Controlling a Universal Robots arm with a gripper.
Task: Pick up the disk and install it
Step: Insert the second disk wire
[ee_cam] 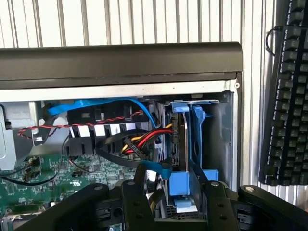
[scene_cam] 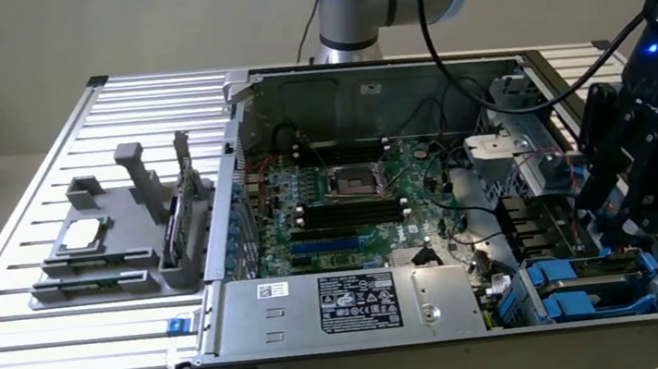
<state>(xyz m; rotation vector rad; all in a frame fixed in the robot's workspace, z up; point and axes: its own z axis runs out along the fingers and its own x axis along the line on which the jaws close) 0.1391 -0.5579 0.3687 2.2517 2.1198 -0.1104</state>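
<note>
A: The claw (ee_cam: 175, 202)?
B: Spread wide, holding nothing, just above the computer case's (scene_cam: 447, 343) drive bay.
A: The disk (ee_cam: 179, 139)?
B: On edge in that bay, blue-framed, between the fingers.

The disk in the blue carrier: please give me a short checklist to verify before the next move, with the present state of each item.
1. Claw open: ok.
2. Claw positioned over the disk: ok, the fingers stand on either side of it.
3. Disk standing on edge in its blue carrier: ok.
4. Cables away from the fingers: not ok, they lie close beside the disk.
5. Disk fully seated or loose: cannot tell.
</note>
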